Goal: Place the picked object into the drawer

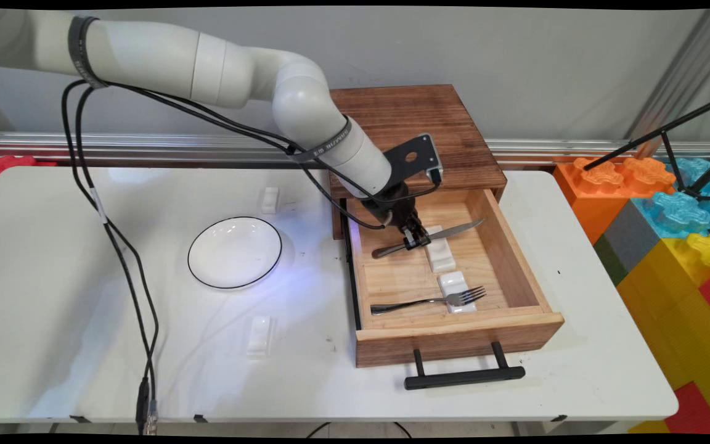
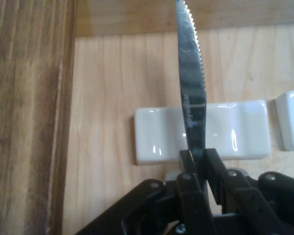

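The hand (image 1: pixel 415 240) is clenched on a steel knife (image 1: pixel 453 232) inside the open wooden drawer (image 1: pixel 518 259), its blade lying across the far white rest (image 1: pixel 440 254). A fork (image 1: pixel 429 301) lies near the drawer's front with its tines on a second white rest (image 1: pixel 455 290). On the worktop (image 1: pixel 589 345) to the left sit a white black-rimmed plate (image 1: pixel 235 252) and two more white rests (image 1: pixel 259 336).

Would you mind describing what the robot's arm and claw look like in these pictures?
The arm is glossy white, built of rounded tube-like links with bulging joints. Black cables hang from it in loops, held on by dark lettered straps. A flat black bracket with a round hole sits at the wrist. The claw is black, with a bolted linkage and two narrow fingers.
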`<state>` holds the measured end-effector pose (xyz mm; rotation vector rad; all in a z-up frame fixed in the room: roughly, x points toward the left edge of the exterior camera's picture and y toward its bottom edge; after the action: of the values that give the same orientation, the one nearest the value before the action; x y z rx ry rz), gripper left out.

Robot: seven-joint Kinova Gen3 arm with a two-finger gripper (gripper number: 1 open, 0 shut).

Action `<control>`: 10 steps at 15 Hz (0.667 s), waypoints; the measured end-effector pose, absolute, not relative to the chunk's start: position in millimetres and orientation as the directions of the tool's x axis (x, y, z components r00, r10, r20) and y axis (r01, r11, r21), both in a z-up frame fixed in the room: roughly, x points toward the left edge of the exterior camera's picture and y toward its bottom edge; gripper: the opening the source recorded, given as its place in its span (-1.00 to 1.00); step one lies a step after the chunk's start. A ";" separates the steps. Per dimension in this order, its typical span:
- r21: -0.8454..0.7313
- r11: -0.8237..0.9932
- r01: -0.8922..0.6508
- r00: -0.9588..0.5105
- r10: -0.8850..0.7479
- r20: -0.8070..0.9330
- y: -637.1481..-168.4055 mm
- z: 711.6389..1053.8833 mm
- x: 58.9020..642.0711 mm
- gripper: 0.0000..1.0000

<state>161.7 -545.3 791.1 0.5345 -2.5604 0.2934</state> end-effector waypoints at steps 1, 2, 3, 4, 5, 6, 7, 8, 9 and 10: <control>-0.103 0.900 -0.423 -0.796 -0.315 0.517 -545.3 790.5 161.6 -1.00; -0.102 0.901 -0.421 -0.796 -0.314 0.517 -545.3 789.4 161.6 -1.00; -0.100 0.903 -0.418 -0.797 -0.312 0.517 -545.2 788.5 161.6 -1.00; -0.100 0.904 -0.415 -0.799 -0.310 0.516 -545.2 787.8 161.8 -1.00; -0.099 0.906 -0.412 -0.800 -0.307 0.516 -545.2 787.3 162.0 1.00; -0.098 0.907 -0.409 -0.801 -0.305 0.515 -545.1 786.8 162.1 1.00; -0.097 0.909 -0.406 -0.802 -0.303 0.514 -545.0 786.5 162.3 1.00; -0.097 0.910 -0.404 -0.803 -0.302 0.513 -544.8 786.2 162.7 1.00; -0.095 0.911 -0.401 -0.805 -0.301 0.512 -544.5 786.0 163.0 1.00; -0.094 0.912 -0.398 -0.806 -0.299 0.512 -544.3 786.2 163.0 1.00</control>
<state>163.0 -544.3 786.2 0.5021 -2.5711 0.2690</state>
